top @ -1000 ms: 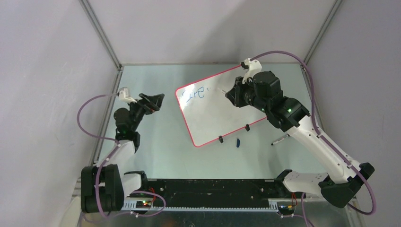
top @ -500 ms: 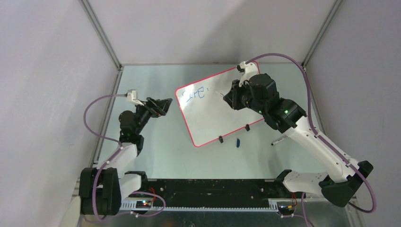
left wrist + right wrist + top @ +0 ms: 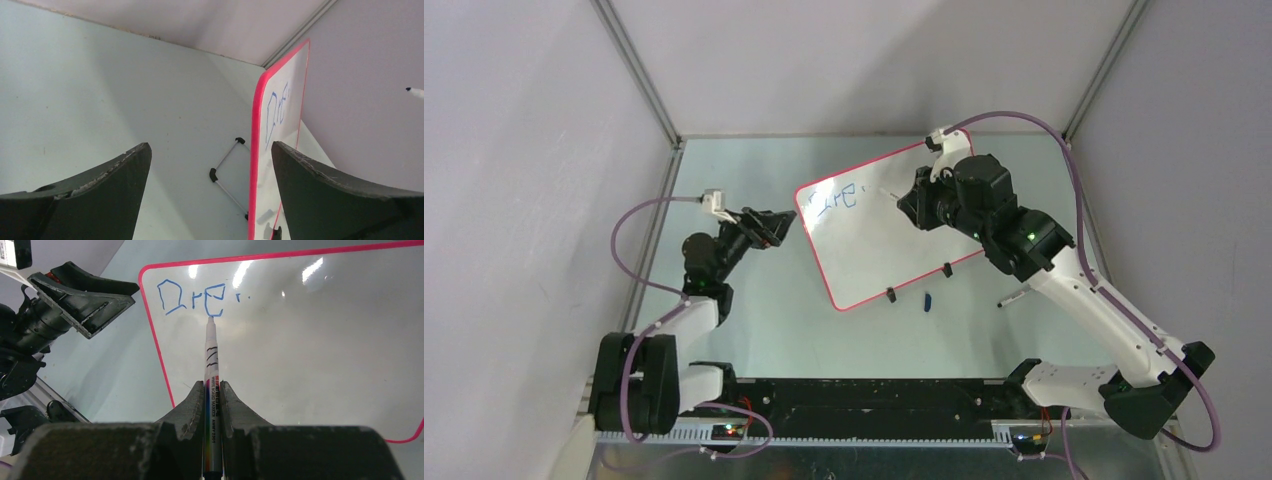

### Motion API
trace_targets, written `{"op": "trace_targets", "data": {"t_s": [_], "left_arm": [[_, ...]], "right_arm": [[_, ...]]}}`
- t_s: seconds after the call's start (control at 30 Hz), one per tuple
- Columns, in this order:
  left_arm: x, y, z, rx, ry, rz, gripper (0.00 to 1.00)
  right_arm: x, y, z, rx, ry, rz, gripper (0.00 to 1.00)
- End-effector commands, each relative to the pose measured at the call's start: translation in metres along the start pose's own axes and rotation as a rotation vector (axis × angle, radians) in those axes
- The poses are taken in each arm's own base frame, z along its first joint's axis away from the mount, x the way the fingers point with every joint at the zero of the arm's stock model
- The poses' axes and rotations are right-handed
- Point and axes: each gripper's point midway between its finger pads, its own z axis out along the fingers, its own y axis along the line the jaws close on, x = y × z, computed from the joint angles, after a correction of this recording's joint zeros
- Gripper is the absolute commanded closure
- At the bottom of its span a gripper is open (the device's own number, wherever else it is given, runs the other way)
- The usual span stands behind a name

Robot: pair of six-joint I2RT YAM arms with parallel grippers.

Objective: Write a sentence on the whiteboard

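The whiteboard (image 3: 879,240), white with a red-pink rim, stands tilted on black clip feet. The sentence (image 3: 192,297) is blue marker handwriting reading "Dre" at its top left. My right gripper (image 3: 214,382) is shut on a white marker (image 3: 210,352). The marker's tip points at the bottom of the "e", and I cannot tell whether it touches the board. My left gripper (image 3: 210,146) is open at the board's left side. The red rim (image 3: 256,150) runs between its fingers, nearer the right one, with no contact. In the top view the left gripper (image 3: 776,226) sits beside the board.
A small blue cap (image 3: 928,300) lies on the table in front of the board. A second pen (image 3: 1016,295) lies to its right. A wire stand (image 3: 227,167) props the board from behind. Enclosure walls and metal posts (image 3: 639,75) close in the back and sides.
My left gripper has moved right, up to the whiteboard's left edge. The right gripper with the marker has shifted slightly left over the writing.
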Motion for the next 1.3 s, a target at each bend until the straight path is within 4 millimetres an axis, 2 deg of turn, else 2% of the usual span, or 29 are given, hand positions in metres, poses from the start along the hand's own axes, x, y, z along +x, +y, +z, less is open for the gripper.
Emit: {"op": "trace_targets", "data": {"t_s": [0.0,0.07,0.17,0.33,0.47,0.73,1.07,1.13,1.27], "left_arm": [[-0.017,-0.027,0.002,0.145,-0.098,0.086,0.03],[-0.016,-0.037,-0.002,0.211,-0.118,0.087,0.01],[-0.007,-0.044,0.006,0.281,-0.059,0.057,0.01],[-0.005,-0.059,0.021,0.426,-0.007,-0.040,0.08],[0.003,-0.058,0.023,0.439,0.025,-0.047,0.22],[0.005,-0.057,0.025,0.441,0.033,-0.052,0.49],[0.008,-0.055,0.033,0.449,0.058,-0.080,0.61],[0.010,-0.057,0.035,0.462,0.066,-0.077,0.67],[0.012,-0.060,0.038,0.483,0.085,-0.082,0.84]], "right_arm": [[-0.012,0.000,0.002,-0.004,-0.047,-0.021,1.00],[-0.012,0.000,0.002,-0.005,-0.046,-0.022,1.00],[-0.012,0.003,0.005,-0.022,-0.042,-0.027,1.00],[-0.008,0.006,0.012,-0.041,-0.030,-0.029,1.00],[-0.003,0.007,0.017,-0.037,-0.010,-0.027,1.00],[0.003,0.010,0.025,-0.031,0.006,-0.037,1.00],[0.005,0.010,0.036,-0.026,0.009,-0.040,1.00],[0.006,0.009,0.038,-0.023,0.012,-0.040,1.00],[0.007,0.006,0.043,-0.003,0.020,-0.031,1.00]]}}
